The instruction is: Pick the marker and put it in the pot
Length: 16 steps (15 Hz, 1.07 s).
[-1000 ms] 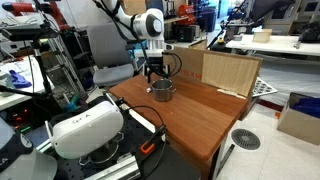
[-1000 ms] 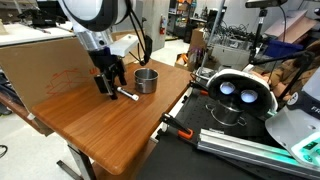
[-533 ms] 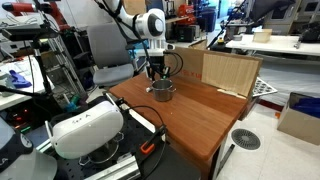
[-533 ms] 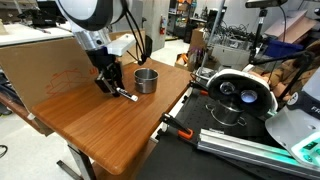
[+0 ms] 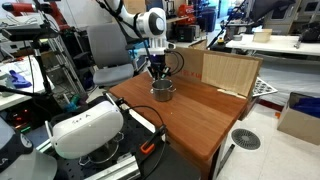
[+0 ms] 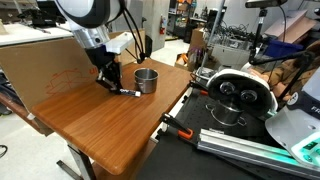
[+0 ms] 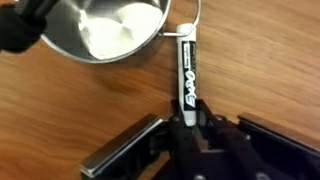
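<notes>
I have the marker (image 7: 186, 75) in the gripper (image 7: 190, 128). In the wrist view the fingers look closed on its near end, and the rest of the barrel sticks out ahead toward the pot (image 7: 95, 57). The cap end lies just beside the pot's rim, near the small handle loop, but outside it. In an exterior view the marker (image 6: 126, 92) slants down from the gripper (image 6: 107, 83) toward the pot (image 6: 146, 82), low over the table (image 6: 110, 135). I cannot tell whether its far tip is clear of the wood or touching it.

So I judge the pick as made and the carry as barely begun. The pot looks empty, and the marker is not in it yet.

Next I need to lift enough for the hanging tip to pass over the wall, then shift across until the marker sits above the opening before I let go. Because I hold it by one end, it could pivot in the fingers. The tip might also knock the rim and push the light pot along the table, so I would go up first and across slowly.
</notes>
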Motion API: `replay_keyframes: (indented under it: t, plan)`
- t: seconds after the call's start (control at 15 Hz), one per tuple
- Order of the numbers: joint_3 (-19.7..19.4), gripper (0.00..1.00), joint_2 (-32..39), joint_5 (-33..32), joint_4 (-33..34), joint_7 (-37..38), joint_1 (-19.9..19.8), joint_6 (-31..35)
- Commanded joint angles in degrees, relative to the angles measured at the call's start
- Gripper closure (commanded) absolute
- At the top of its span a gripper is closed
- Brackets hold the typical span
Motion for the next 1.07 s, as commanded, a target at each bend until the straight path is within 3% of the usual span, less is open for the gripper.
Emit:
replay_keyframes:
  t: [0.0, 0.6, 1.0]
  plan:
    - [-0.4, 0.95, 0.8, 0.4, 1.4, 0.2, 0.6, -0.4]
    - [2.8, 0.95, -1.5, 4.3, 1.2, -0.9, 0.4, 2.9]
    - [3.9, 0.95, -9.5, 5.7, -4.8, -1.5, 0.6, 6.7]
